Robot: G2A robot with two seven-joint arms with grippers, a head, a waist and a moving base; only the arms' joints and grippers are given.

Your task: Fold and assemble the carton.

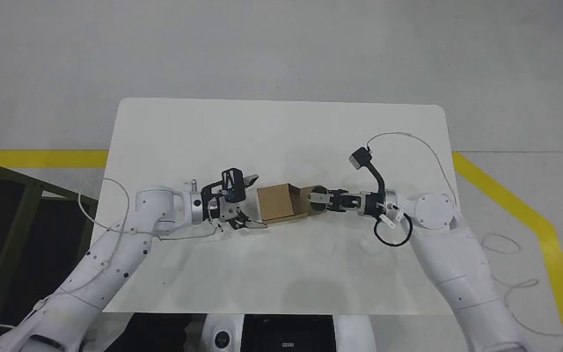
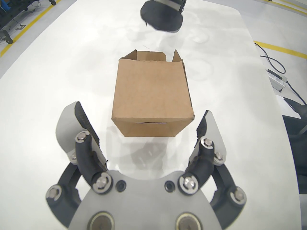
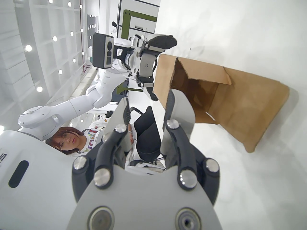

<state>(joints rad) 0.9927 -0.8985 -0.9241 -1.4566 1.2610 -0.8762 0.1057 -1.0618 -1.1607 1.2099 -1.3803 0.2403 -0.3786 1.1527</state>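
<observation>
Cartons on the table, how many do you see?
1: the carton lies mid-table between the left gripper and the right gripper, open end toward the right one.

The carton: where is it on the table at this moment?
In the top view the carton lies near the middle of the white table, between the left gripper and the right gripper, its open end toward the right one.

Lettering: none can be read.
The carton [image 2: 153, 92] on the table [image 2: 72, 48] is seen as plain brown card.
</observation>
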